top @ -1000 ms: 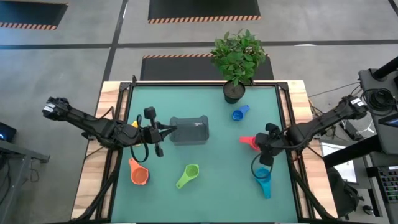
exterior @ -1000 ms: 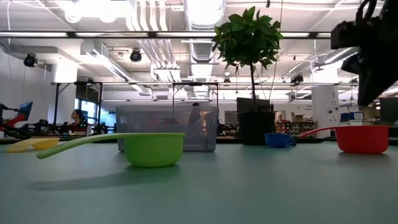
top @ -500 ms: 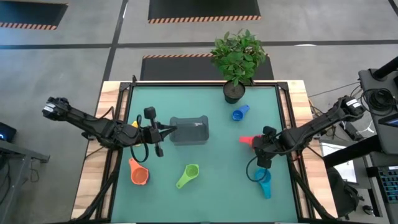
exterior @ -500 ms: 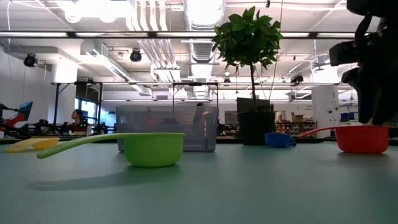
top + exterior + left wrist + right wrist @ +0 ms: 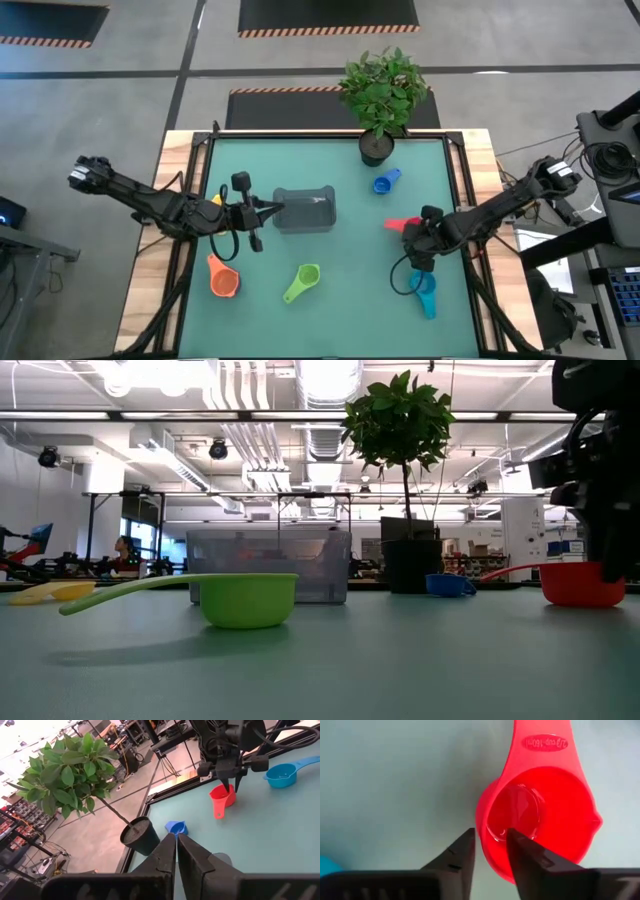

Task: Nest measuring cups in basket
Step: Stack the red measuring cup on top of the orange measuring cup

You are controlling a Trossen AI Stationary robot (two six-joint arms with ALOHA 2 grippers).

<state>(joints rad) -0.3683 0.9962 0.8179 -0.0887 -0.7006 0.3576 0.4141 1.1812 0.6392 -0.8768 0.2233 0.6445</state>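
1. Red cup [image 5: 540, 815]: right of centre in the high view, upright on the mat, handle pointing toward the frame's left. The right wrist view shows its rim wall running between my right gripper [image 5: 490, 852] fingers, one inside the bowl and one outside.
2. Right gripper: jaws part-open, straddling that wall. I cannot tell whether they have bitten yet; the cup sits flat on the table.
3. Basket [image 5: 303, 209]: centre of the high view, well apart from the red cup, nothing visible inside.
4. Other cups: blue cup [image 5: 385, 182] upper right of the basket; teal cup [image 5: 426, 293] lower right; green cup [image 5: 302, 282] lower centre; orange cup [image 5: 223, 277] lower left; yellow cup [image 5: 50, 592] far left in the low view.
5. Left gripper [image 5: 262, 211]: fingers pressed together, empty, hanging just left of the basket.
6. Risk: a thin-rim pinch away from the handle may let the cup swivel or slip on lifting.
7. Risk: closing off-centre could skid the light cup across the mat.
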